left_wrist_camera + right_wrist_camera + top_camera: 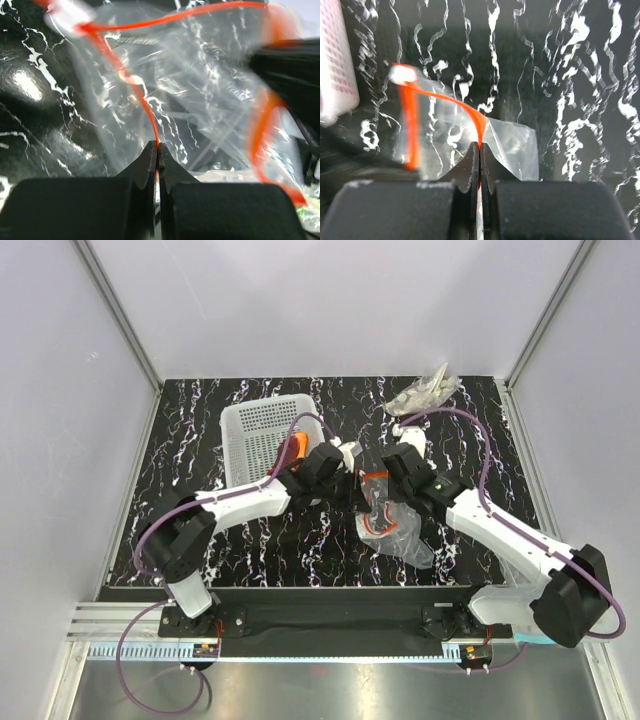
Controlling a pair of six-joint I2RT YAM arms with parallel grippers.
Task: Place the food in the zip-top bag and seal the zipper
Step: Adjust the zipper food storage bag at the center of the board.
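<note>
Left wrist view: the left gripper (159,148) pinches the zipper (127,77) of the zip-top bag (200,95); the right gripper (480,147) pinches it too. Bag contents are blurred, unreadable.

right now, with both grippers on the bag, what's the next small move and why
Probably ease the two grippers apart to spread the mouth. The left gripper and right gripper are each shut on the zipper of the zip-top bag, and an orange piece seems to sit in the lattice basket.
</note>
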